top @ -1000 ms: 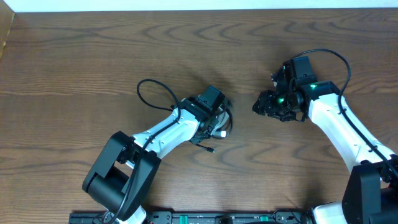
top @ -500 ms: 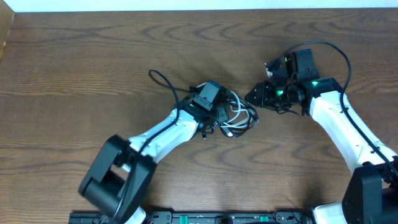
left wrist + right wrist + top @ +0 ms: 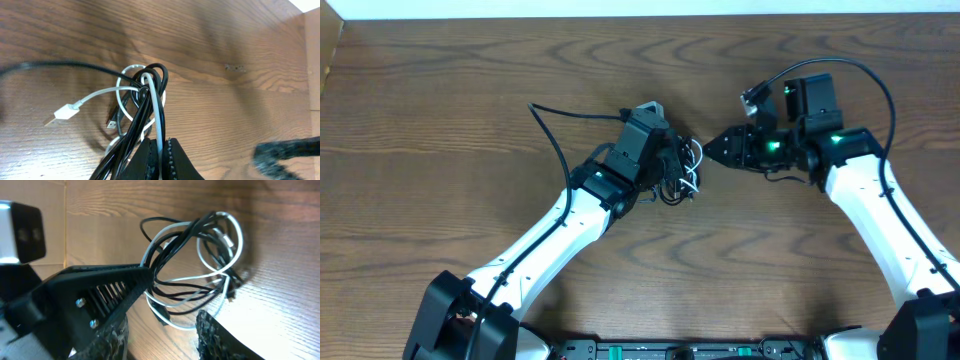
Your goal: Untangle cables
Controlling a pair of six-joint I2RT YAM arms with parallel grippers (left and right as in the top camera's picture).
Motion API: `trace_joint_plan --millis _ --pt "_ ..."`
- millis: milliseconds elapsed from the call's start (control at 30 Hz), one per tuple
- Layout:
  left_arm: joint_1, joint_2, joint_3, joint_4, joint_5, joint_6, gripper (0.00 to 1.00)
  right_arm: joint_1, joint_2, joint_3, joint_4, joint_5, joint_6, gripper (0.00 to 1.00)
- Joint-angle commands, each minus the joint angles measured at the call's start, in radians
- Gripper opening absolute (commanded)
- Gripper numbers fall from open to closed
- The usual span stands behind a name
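Clearly the left gripper (image 3: pixel 161 148) is clenched on the cables: in its wrist view the two dark fingers (image 3: pixel 145 159) press together at the bottom edge, and strands of both the black cable (image 3: pixel 159 75) and the white cable (image 3: pixel 100 95) run out from between them. Just past the fingertips the strands fan into a knot of overlapping loops, black over white, which casts a soft shadow on the table (image 3: pixel 470 90) beyond. To the left of the fingers the white cable trails off to a flat white plug (image 3: pixel 61 114), and a small dark plug (image 3: pixel 113 121) hangs close beside it, nearer the knot. From overhead the tangle sits right at the tip of the left gripper (image 3: pixel 670 168), between it and the right gripper (image 3: pixel 713 150), whose tip points at the bundle from just beside it. The right gripper (image 3: pixel 162 330) is spread apart and grasps nothing: its two textured fingertips (image 3: pixel 215 330) stand wide at the bottom of its wrist view, with the loops of black cable (image 3: pixel 172 245) and white cable (image 3: pixel 235 240) ahead of the gap and the left gripper's black finger reaching in from the left to the knot. Whether the right fingertips touch any strand cannot be told.
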Motion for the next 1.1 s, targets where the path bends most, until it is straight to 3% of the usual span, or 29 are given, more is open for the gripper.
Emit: trace_joint_plan --millis 0,433,733,900,1067 --pt "0.002 -0.016 0.003 0.014 0.019 0.008 0.07 0.047 0.036 0.012 0.004 0.032 0.046 0.39" --pt "0.094 -0.115 0.018 0.048 0.118 -0.176 0.08 0.110 0.180 0.012 0.055 0.085 0.117 0.33" --pt "0.115 -0.134 0.018 0.138 0.261 -0.298 0.07 0.131 0.332 0.012 0.284 0.026 0.214 0.33" --pt "0.143 -0.134 0.019 0.228 0.303 -0.315 0.08 0.135 0.372 0.012 0.271 0.026 0.213 0.31" --pt "0.216 -0.134 0.019 0.376 0.402 -0.409 0.08 0.134 0.399 0.012 0.234 0.064 0.213 0.28"
